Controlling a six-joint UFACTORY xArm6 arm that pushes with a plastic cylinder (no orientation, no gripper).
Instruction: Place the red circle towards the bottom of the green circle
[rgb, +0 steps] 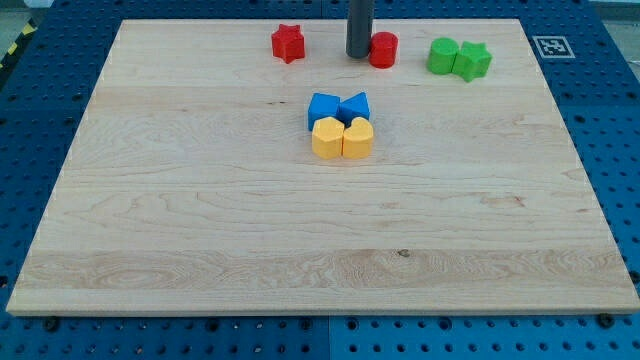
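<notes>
Red circle (383, 49) sits near the board's (200, 220) top edge, left of the green circle (442, 56). My tip (359, 54) rests against its left side, grasping nothing (a bare rod, it only pushes). The block looks small, light and rigid, likely to slide easily and roll off-line; push through its centre, not its edge.

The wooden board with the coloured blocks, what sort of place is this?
Probably a robotics lab bench: the wooden board lies on a blue perforated table, a printed marker tag sits at the corner, and my tip touches the red circle.
</notes>
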